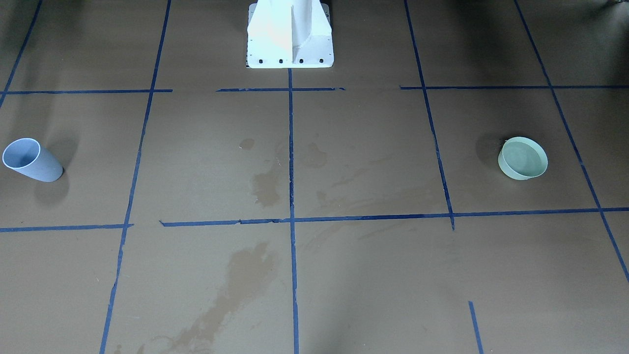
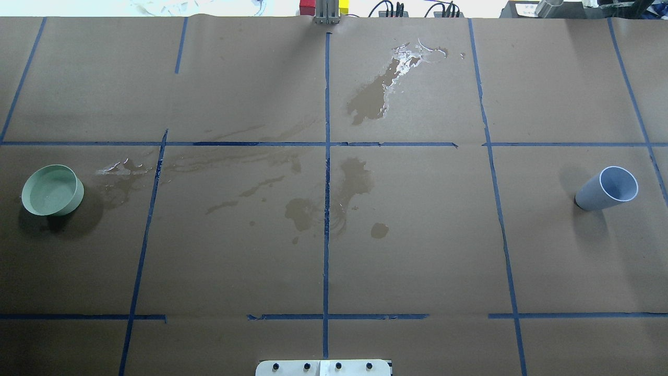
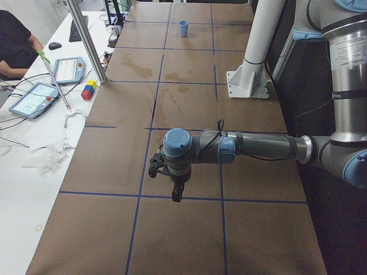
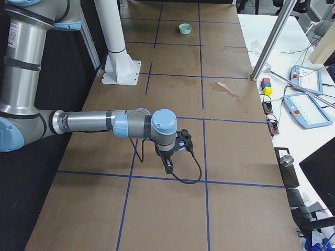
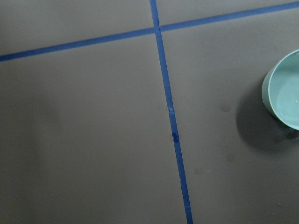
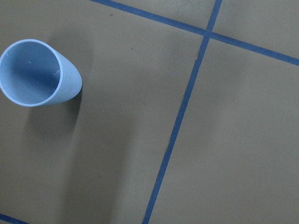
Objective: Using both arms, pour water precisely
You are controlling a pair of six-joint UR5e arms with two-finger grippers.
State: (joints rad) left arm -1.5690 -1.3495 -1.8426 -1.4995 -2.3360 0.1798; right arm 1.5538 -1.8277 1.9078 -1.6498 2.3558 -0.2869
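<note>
Hanging apart from bowl (image 2: 52,190) and cup (image 2: 608,189) — left pincer (image 3: 177,193), right pincer (image 4: 168,165); openness unclear.

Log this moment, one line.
cup: upright, robot's right | bowl: robot's left | left arm, right arm: touching neither | jaws: cannot tell | paper: stained

Blue cup (image 6: 35,74) upright upper left, seemingly empty; blue tape lines (image 6: 180,116) cross brown paper (image 6: 233,140).

I can read no text, label, brand or number in any view. The lit screens of the two tablet-like pendants (image 4: 308,109) on the white desk (image 3: 23,189) are too small and blurred for me to make out.
</note>
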